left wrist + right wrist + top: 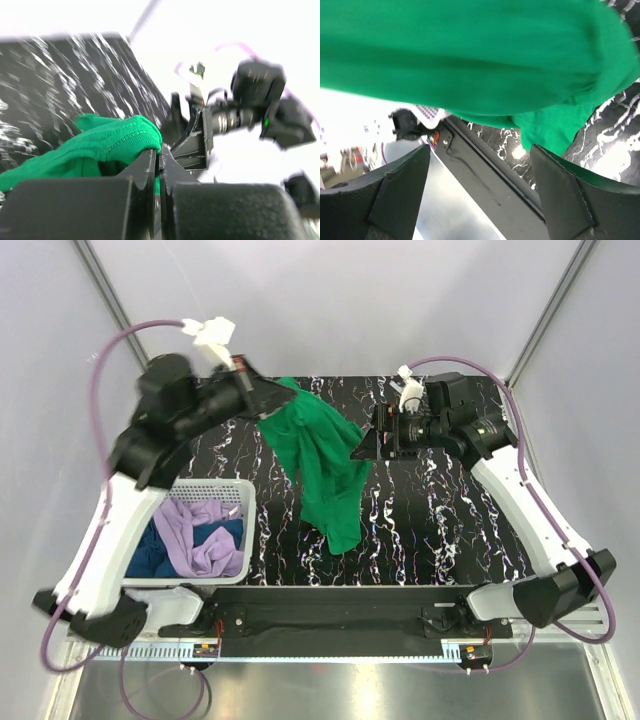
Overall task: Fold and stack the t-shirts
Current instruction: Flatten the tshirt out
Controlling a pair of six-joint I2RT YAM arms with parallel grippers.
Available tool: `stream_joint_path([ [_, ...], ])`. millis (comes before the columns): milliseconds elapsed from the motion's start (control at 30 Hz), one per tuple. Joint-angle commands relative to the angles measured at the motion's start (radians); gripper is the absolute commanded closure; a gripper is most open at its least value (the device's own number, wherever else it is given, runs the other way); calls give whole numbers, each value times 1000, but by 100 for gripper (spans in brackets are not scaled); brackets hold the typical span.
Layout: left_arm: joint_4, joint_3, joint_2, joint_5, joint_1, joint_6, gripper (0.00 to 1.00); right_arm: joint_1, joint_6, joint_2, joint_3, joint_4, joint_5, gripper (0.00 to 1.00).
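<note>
The bright green t-shirt hangs above the black marbled table, held up by my left gripper, which is shut on its hem. The shirt's lower end reaches the table near the middle. My right gripper is open and empty, right beside the shirt's right edge; the green cloth fills the upper part of the right wrist view, above the spread fingers. The lilac t-shirt and the dark blue t-shirt lie crumpled in the white basket.
The white lattice basket stands at the table's front left. The black marbled mat covers the table. A black rail and both arm bases run along the near edge.
</note>
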Motion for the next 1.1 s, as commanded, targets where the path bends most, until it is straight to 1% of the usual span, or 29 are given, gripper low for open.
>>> stream_joint_path([
  [0,11,68,-140,-246,4,-41,100,9,131,-100,6,-8,141,12],
  [67,-9,169,-127,-265,2,-16,100,7,161,-123,14,-99,254,12],
  [133,-43,252,-49,-235,4,-10,100,7,176,-143,6,-180,322,11],
  [167,-46,304,-19,-195,4,-16,100,9,176,-172,-16,-197,340,11],
  [233,2,291,17,-153,-1,-47,100,9,200,-210,-40,-251,397,11],
  [267,32,254,48,-126,-11,-80,100,7,217,-248,-52,-272,469,11],
  [300,96,236,62,-125,-27,-91,100,7,242,-268,-52,-297,504,11],
  [367,129,231,137,-141,-97,-105,100,7,270,-320,-31,-364,592,11],
  [400,125,258,178,-142,-120,-108,100,9,288,-339,-24,-381,595,11],
  [433,122,271,212,-151,-178,-113,100,9,296,-353,-11,-412,642,11],
  [467,140,278,282,-161,-209,-119,100,7,299,-376,-3,-429,658,11],
  [500,158,285,315,-164,-240,-125,100,7,309,-384,5,-446,672,10],
  [533,173,292,349,-170,-305,-130,100,9,316,-393,11,-484,704,10],
  [567,175,307,395,-181,-336,-139,95,9,322,-407,20,-501,722,9],
  [600,175,332,485,-164,-382,-156,77,9,342,-413,25,-536,736,9],
  [633,177,413,546,-133,-401,-188,67,9,352,-420,28,-549,764,9],
  [667,125,471,600,-101,-415,-182,54,9,375,-436,28,-564,775,9],
  [700,62,557,705,-107,-429,-167,34,7,389,-443,26,-578,784,8],
  [733,-1,684,740,-112,-435,-129,33,7,398,-451,19,-598,793,7],
  [767,-112,724,760,-128,-430,-109,30,9,411,-462,11,-601,787,7],
  [800,-144,729,733,-148,-418,-87,28,7,412,-465,2,-607,776,7],
  [833,-159,705,699,-170,-410,-43,23,9,412,-466,-24,-604,744,7],
  [867,-135,577,636,-200,-403,-23,22,7,414,-465,-44,-599,723,8],
  [900,-104,497,575,-210,-381,-10,22,7,412,-463,-66,-564,698,8],
  [933,-72,398,439,-213,-368,0,23,7,414,-463,-113,-543,656,8],
  [967,-10,240,377,-202,-334,0,25,7,421,-463,-139,-488,632,9],
  [1000,15,158,320,-184,-314,-12,26,9,426,-463,-164,-455,617,9],
  [1033,32,90,207,-167,-293,-21,28,7,432,-460,-216,-419,574,9],
  [1067,43,-33,162,-141,-274,-27,28,9,443,-451,-240,-380,554,8],
])
